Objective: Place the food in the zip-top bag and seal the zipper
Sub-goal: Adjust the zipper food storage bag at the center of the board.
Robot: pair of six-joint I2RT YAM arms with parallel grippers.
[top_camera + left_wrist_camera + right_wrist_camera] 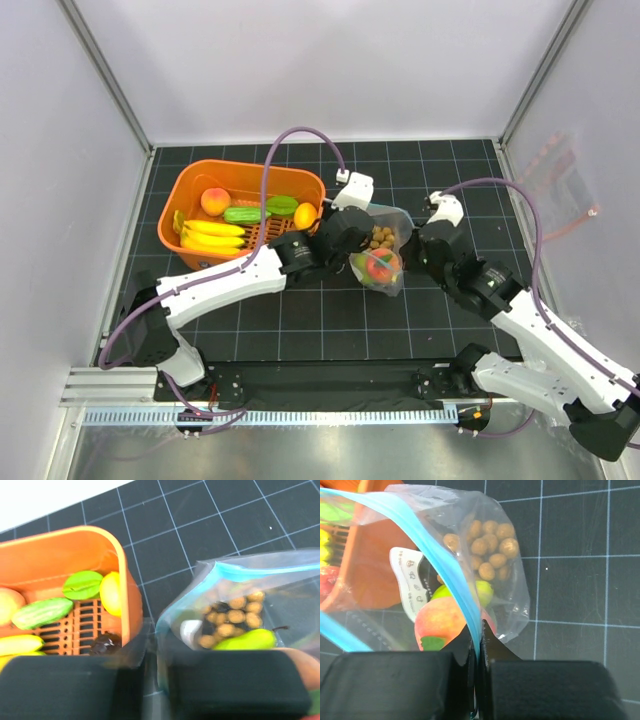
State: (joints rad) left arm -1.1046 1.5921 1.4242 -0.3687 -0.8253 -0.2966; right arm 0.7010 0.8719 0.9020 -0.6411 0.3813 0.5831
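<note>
Just right of the basket [215,167], our part-filled bag [385,255] hangs limp.
Our right gripper [479,645] pinches the zipper [435,555]; whether the left gripper [150,670] grips, we cannot tell. Film looks slippery; we'd hold that stiffer strip.

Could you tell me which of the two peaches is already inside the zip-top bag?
The peach at mid-table, seen through the zip-top bag; the other peach lies in the orange basket.
</note>
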